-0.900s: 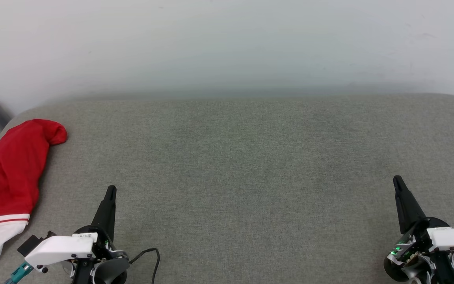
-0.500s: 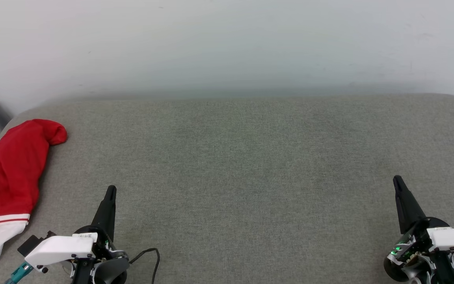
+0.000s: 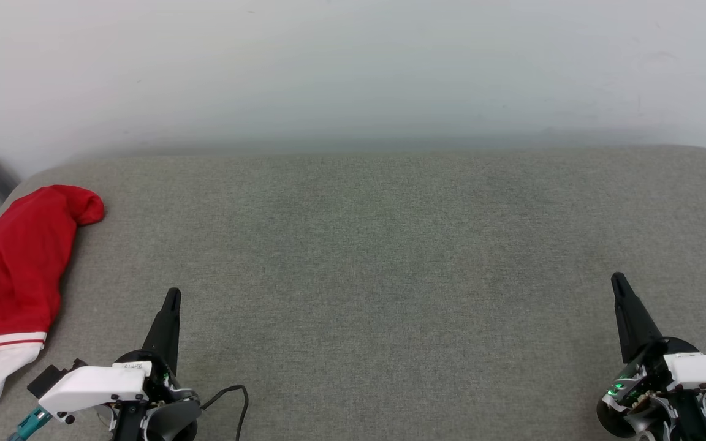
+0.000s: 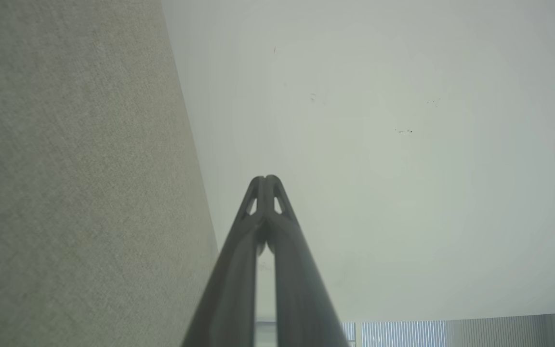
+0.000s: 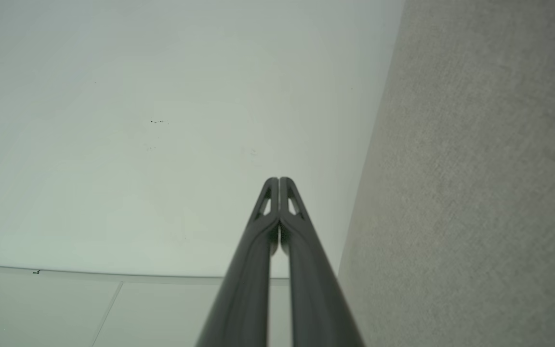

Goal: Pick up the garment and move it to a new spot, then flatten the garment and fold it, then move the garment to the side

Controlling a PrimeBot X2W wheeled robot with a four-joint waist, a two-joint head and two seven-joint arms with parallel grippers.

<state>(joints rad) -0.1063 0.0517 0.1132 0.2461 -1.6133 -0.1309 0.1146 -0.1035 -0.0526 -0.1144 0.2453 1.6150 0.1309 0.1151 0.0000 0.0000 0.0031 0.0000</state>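
You are looking at a red short-sleeved T-shirt of thin fabric (image 3: 13, 269), lying crumpled in a long bunch along the left edge of the flat grey woven-fabric cushion (image 3: 377, 263). Its red body is reaching toward the cushion's back left corner. A white sleeve with a thin red stripe is lying at the near end and running out of the head view.

Nothing is differing from half a second ago: the shirt and both arms are sitting exactly where they were.

Your left gripper (image 3: 171, 297) is poised over the cushion's near left part, near the shirt but not touching it. Its long dark fingers are pressed together, holding nothing and pointing toward the cushion's back edge. Your right gripper (image 3: 618, 282) is poised over the cushion's near right corner, well apart from the shirt, with its fingers (image 5: 253, 270) closed tip to tip and empty.
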